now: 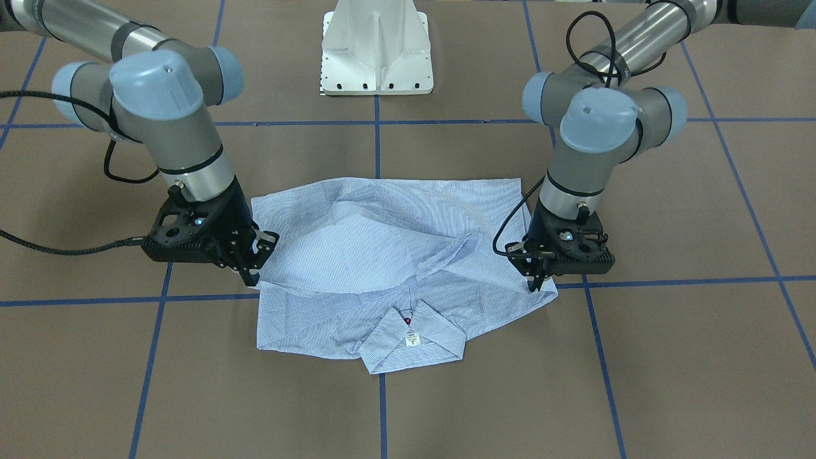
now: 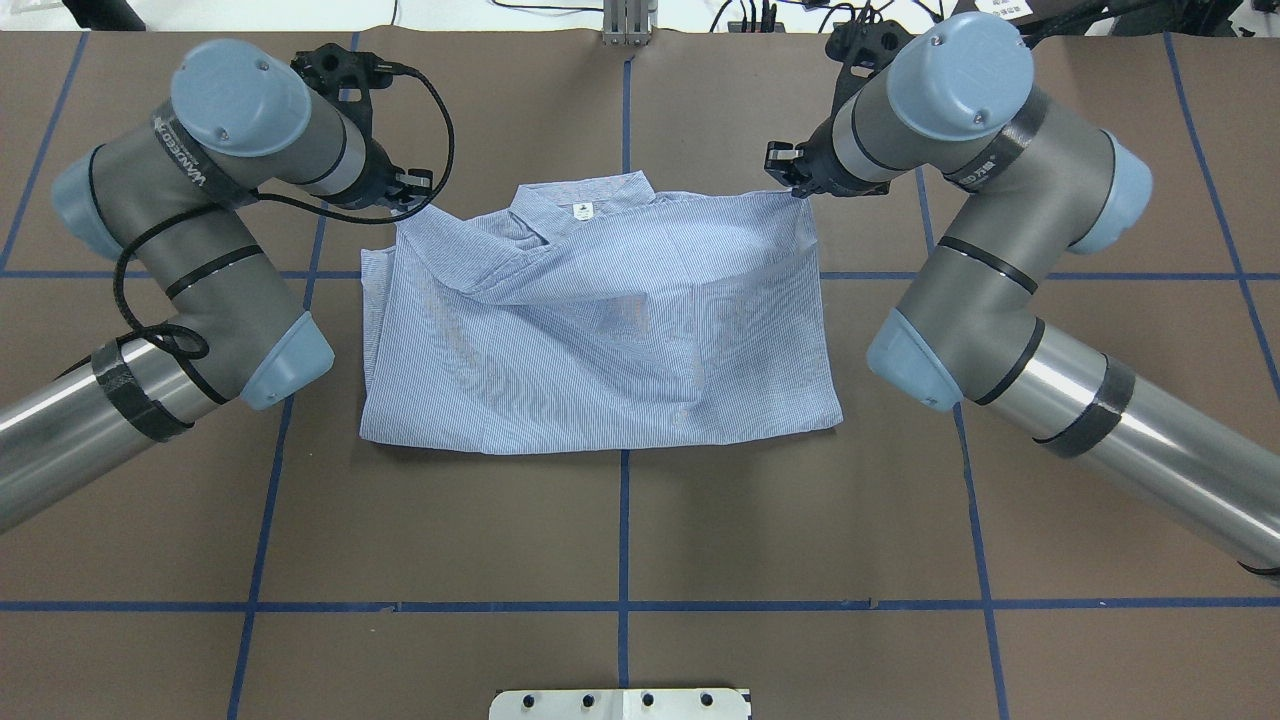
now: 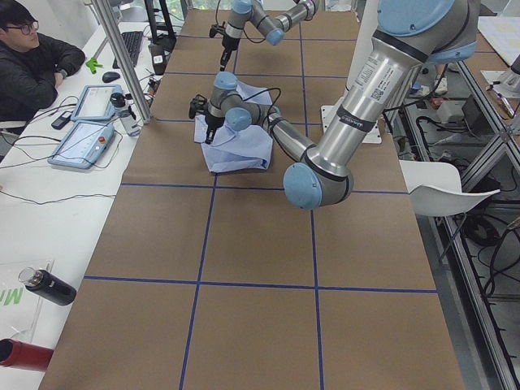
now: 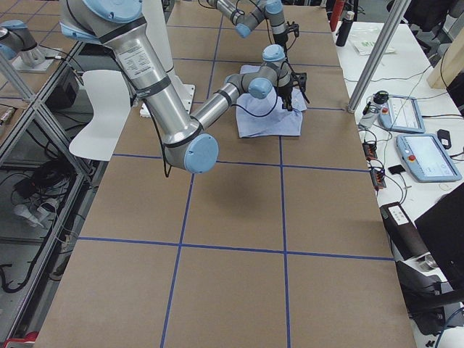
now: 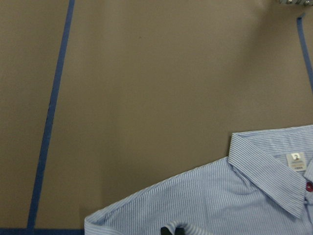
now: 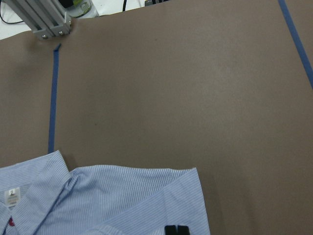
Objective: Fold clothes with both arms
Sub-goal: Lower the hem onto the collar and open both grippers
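Exterior front-facing view, nearest first: the pointed collar (image 1: pixel 440 347) with its small white label (image 1: pixel 411 339) and a red button (image 1: pixel 407 320). Behind it the fine-striped blue-and-white shirt (image 1: pixel 382 255), soft and creased, lies folded into a rough rectangle on the matte brown table (image 1: pixel 669 370). At the hem-end corners the left gripper (image 1: pixel 534 285) and right gripper (image 1: pixel 252 275) each pinch the cloth. Beyond stands the white pedestal (image 1: pixel 376 57). The wrist views show up close what this one does not: left fingertips (image 5: pixel 167 230) and right fingertips (image 6: pixel 171 229), black, nipped on fabric.
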Available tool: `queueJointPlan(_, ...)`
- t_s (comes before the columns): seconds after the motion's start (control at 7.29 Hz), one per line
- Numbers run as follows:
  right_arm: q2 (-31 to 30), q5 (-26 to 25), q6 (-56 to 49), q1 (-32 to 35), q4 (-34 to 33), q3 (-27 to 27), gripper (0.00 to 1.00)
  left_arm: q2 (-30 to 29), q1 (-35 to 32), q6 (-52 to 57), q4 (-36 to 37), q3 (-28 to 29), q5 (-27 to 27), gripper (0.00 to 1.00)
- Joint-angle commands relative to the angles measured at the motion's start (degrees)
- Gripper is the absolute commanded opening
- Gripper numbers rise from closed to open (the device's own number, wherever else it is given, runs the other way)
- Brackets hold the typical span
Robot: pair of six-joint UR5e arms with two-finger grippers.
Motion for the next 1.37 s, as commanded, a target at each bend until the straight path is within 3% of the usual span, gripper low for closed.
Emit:
queueJointPlan(0.0,0.96,-0.07,-2.14,2.6,4.4,-3.87,0.0,-0.33,-3.56,6.94,-1.92,2.61,-0.46,0.0)
queueJointPlan(0.27,0.88,-0.15,-2.33,2.27,4.57,-5.62,0.0,-0.24,-4.02,9.06,-2.45,4.27,-0.37,0.0)
queueJointPlan(0.41,0.96,-0.06,-2.41,2.18,4.58,-5.72,0.26,-0.24,-4.02,8.98,-2.54,4.63,-0.37,0.47)
queueJointPlan(0.55,1.22,-1.02,-2.59,1.22,5.53,-6.24,0.99,0.37,-4.02,8.98,-4.19,4.46,-0.37,0.99)
queueJointPlan(0.69,1.4,-0.59,-2.42,1.21,5.89,-6.25,1.0,1.16,-4.11,8.98,-7.16,3.94,-0.81,1.0)
queueJointPlan(0.82,1.93,0.98,-2.5,1.39,5.9,-6.16,1.0,2.03,-4.28,9.16,-7.63,2.71,-5.68,1.0)
queueJointPlan(1.1,1.23,10.17,-2.94,3.31,5.63,-4.59,1.0,10.87,-3.85,9.07,-7.55,-8.66,-9.15,1.0)
queueJointPlan(1.23,-0.86,12.66,-3.12,4.63,5.46,-1.88,1.0,14.05,-3.67,8.2,-7.46,-12.38,-14.38,1.0)
